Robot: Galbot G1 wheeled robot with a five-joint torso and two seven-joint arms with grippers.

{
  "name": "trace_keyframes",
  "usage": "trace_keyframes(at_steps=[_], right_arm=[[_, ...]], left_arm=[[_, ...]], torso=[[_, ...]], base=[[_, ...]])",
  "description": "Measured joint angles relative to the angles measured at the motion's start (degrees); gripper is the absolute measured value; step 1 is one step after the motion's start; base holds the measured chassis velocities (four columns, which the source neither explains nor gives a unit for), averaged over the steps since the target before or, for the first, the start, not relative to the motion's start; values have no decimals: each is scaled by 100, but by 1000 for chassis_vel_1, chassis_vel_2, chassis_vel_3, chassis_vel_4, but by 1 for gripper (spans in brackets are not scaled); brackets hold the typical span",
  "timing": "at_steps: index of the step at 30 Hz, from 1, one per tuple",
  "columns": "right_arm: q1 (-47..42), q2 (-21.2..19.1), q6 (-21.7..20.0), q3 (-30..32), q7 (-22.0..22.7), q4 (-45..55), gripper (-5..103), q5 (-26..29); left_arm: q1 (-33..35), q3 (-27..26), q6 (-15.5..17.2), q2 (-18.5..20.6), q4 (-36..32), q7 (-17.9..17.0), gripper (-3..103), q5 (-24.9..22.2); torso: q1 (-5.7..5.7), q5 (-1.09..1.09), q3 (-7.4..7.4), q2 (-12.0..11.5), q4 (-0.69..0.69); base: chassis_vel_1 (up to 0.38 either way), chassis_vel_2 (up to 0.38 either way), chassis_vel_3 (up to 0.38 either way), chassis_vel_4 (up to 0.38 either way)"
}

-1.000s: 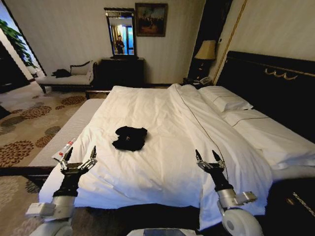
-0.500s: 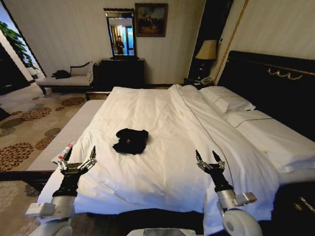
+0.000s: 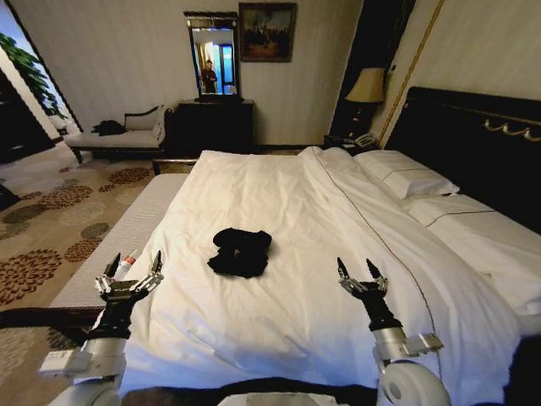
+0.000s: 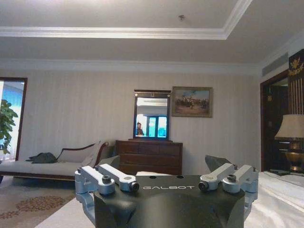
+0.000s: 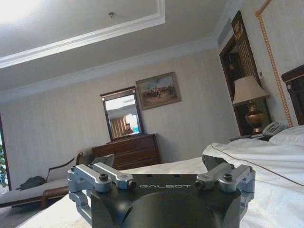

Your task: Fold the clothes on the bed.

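**Still approaching: shirt crumpled mid-bed, both grippers empty**

Plainly, from my remote seat the folding had not begun. The bed (image 3: 279, 313) spread wide before the robot, its white duvet reaching from the near edge to the pillows by the dark headboard (image 3: 473, 135). The clothes (image 3: 243, 251), one black T-shirt, lay bunched in a heap near the middle of the duvet, well apart from both arms. The left gripper (image 3: 128, 275) hovered over the bed's near left corner, fingers spread and holding nothing; the right gripper (image 3: 362, 274) hung over the near edge, likewise splayed and empty. I judged the next move called for reaching the heap and spreading it flat before any fold.
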Motion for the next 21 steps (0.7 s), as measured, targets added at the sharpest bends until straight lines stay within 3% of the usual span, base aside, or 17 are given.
trace_keyframes(at_steps=[21], right_arm=[[328,-76,-11,-361,138,-349,100,-1]], left_arm=[[-89,50,-3,-171,219,-4,100,118]], torso=[[-3,-1,-1,1,0]], base=[[0,0,0,0]])
